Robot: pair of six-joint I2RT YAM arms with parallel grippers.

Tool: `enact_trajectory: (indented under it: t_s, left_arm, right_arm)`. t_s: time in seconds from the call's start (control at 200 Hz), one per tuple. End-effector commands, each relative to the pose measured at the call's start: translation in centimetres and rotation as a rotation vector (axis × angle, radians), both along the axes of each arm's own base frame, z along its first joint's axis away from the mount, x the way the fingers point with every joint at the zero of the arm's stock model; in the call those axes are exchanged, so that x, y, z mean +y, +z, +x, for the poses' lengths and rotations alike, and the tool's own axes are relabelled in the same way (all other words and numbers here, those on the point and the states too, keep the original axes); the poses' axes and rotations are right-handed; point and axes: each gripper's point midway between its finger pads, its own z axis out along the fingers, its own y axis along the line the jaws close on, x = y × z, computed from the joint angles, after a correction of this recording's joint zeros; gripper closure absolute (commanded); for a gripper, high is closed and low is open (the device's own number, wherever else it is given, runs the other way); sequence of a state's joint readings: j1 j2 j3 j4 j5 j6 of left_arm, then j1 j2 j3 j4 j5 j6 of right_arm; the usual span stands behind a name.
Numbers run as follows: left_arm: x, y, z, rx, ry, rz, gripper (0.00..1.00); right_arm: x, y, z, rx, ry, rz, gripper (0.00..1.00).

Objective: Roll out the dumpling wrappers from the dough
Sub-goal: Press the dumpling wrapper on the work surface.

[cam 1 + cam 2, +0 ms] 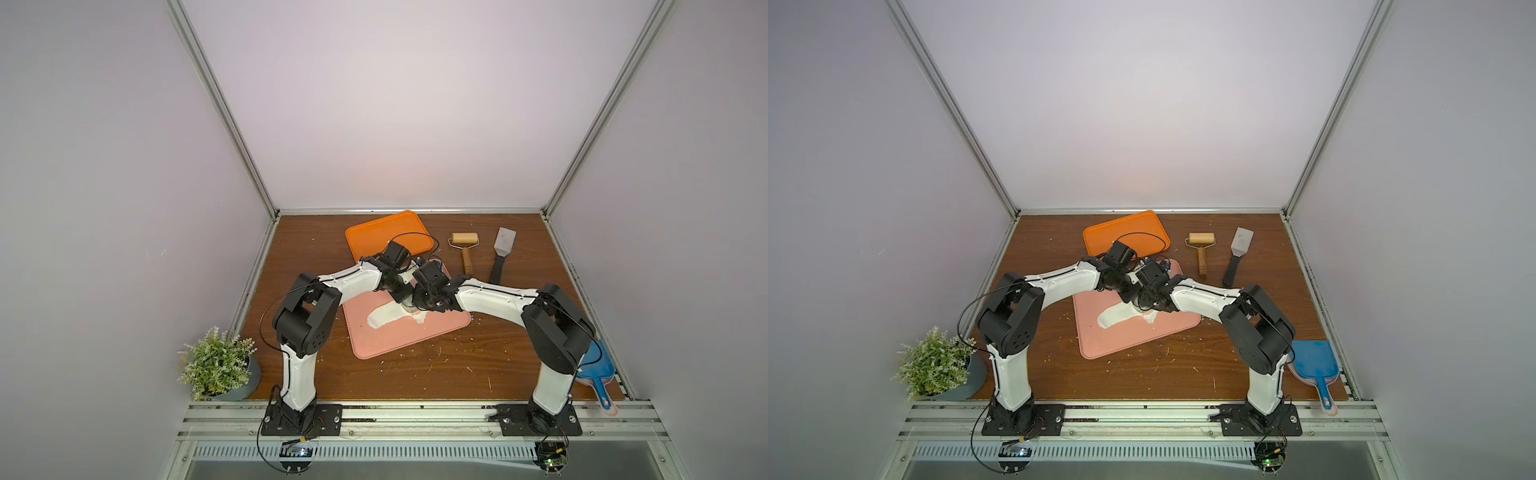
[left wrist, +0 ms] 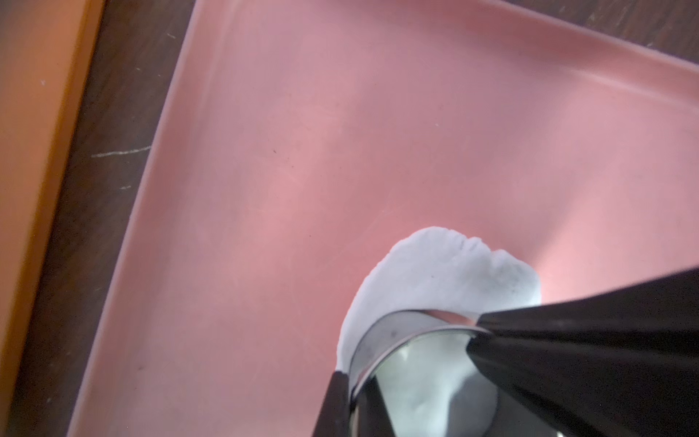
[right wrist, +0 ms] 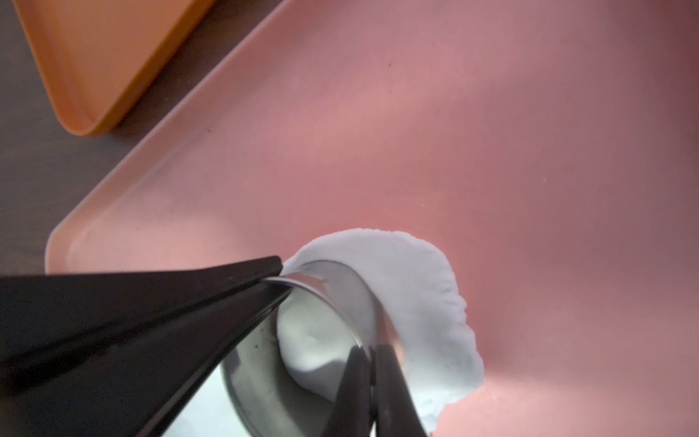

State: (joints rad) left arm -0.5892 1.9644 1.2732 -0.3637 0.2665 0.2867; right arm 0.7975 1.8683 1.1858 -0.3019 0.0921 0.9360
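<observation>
One potted plant (image 1: 216, 363) stands on the counter (image 1: 415, 374), far to the left of the left end effector (image 2: 477, 328). This end effector is clamped on the rim of the one metal ring cutter (image 2: 397, 335). The right end effector (image 3: 281, 279) is clamped on the opposite rim. The ring stands on the one white dough sheet (image 1: 384, 320), which lies on the one pink tray (image 1: 395, 347) under both end effectors. Inside the ring is one round white patch, the dumpling wrapper (image 3: 310, 340); I cannot tell if it is cut free. One orange tray (image 1: 374, 235) lies just beyond them. To the right of the right end effector lie one wooden roller (image 1: 465, 249) and one spatula (image 1: 500, 253), whose blade mark is too small to read. Well apart from these lies one blue scoop (image 1: 1310, 359).
</observation>
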Motion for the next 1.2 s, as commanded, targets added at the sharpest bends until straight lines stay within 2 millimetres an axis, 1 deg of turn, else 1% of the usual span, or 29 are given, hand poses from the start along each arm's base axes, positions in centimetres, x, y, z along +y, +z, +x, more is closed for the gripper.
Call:
enact_trajectory:
  t_s: [0.0,0.205,0.27,0.36,0.445,0.625,0.721,0.801,0.946,1.081,1.196]
  left_arm:
    - [8.6,-10.5,-16.5,0.569,-0.152,0.393,1.0]
    - [9.2,-10.3,-18.7,0.622,-0.165,0.377,1.0]
    - [9.4,-10.3,-19.1,0.634,-0.168,0.374,1.0]
    - [9.4,-10.4,-19.3,0.642,-0.167,0.375,1.0]
    - [9.3,-10.6,-19.1,0.635,-0.164,0.376,1.0]
    - [8.1,-10.3,-16.3,0.544,-0.145,0.372,1.0]
    - [7.0,-9.3,-14.6,0.49,-0.141,0.347,1.0]
    - [6.1,-8.4,-13.6,0.459,-0.144,0.319,1.0]
    - [4.6,-6.6,-12.3,0.407,-0.155,0.261,1.0]
    - [3.3,-4.7,-11.1,0.363,-0.161,0.208,0.99]
    - [2.3,-3.3,-10.1,0.326,-0.164,0.169,0.94]
  right_arm:
    - [-1.2,-6.7,-5.2,0.245,0.173,-0.138,1.0]
    - [-1.7,-7.6,-1.9,0.225,0.166,-0.168,1.0]
    - [-1.6,-7.8,-1.2,0.215,0.171,-0.185,1.0]
    - [-1.5,-8.1,-0.9,0.216,0.177,-0.199,1.0]
    - [-1.5,-8.3,-1.7,0.225,0.181,-0.195,1.0]
    - [-1.4,-8.0,-4.3,0.234,0.192,-0.195,1.0]
    - [-1.4,-7.6,-5.4,0.234,0.188,-0.178,1.0]
    - [-1.5,-7.2,-5.9,0.232,0.181,-0.163,1.0]
    - [-1.6,-6.4,-5.7,0.216,0.176,-0.167,1.0]
    - [-1.3,-5.6,-5.3,0.2,0.178,-0.162,1.0]
    - [-1.0,-5.2,-5.1,0.199,0.181,-0.16,1.0]
